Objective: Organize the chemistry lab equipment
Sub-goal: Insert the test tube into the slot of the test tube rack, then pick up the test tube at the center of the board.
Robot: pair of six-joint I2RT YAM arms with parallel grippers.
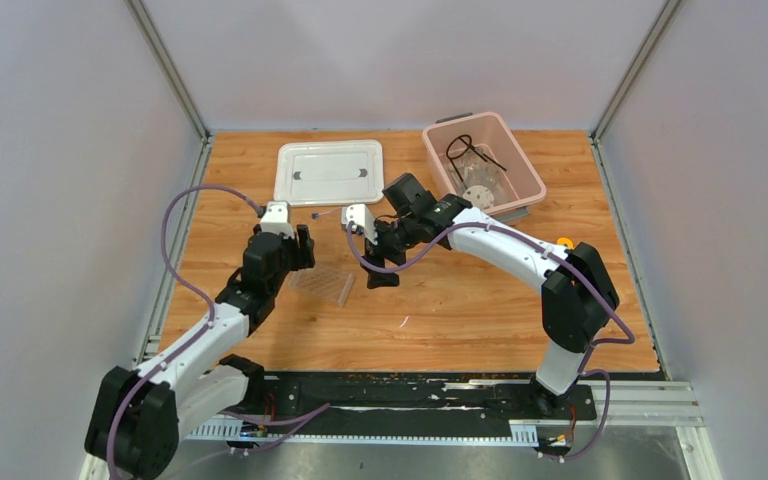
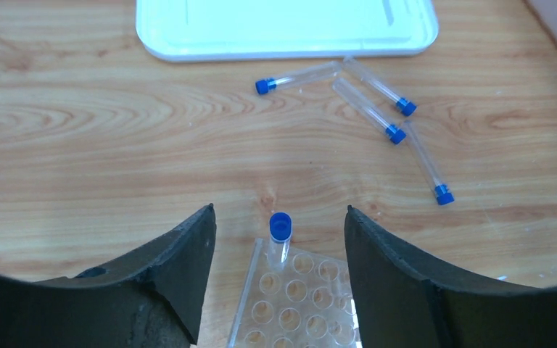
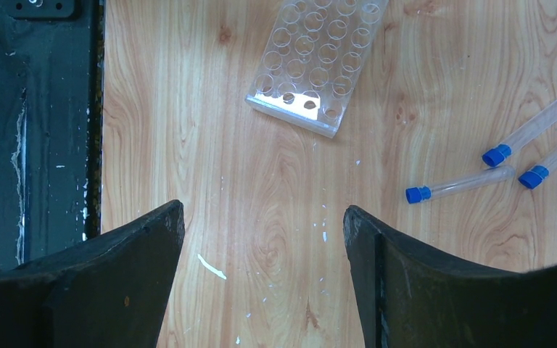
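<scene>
Left gripper [image 2: 278,216], jaws parted, straddles one blue-capped tube [image 2: 281,230] standing in a corner hole of the clear tube rack [image 2: 301,308], while four loose tubes [image 2: 366,109], likely light, slick and brittle, lie beyond the rack, best pinched mid-barrel; right gripper [image 3: 263,212] hangs wide, empty.

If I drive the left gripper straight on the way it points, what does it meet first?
Likely the blue-capped tube standing in the clear rack, centred between the fingers of the open left gripper; depth is hard to judge.
</scene>
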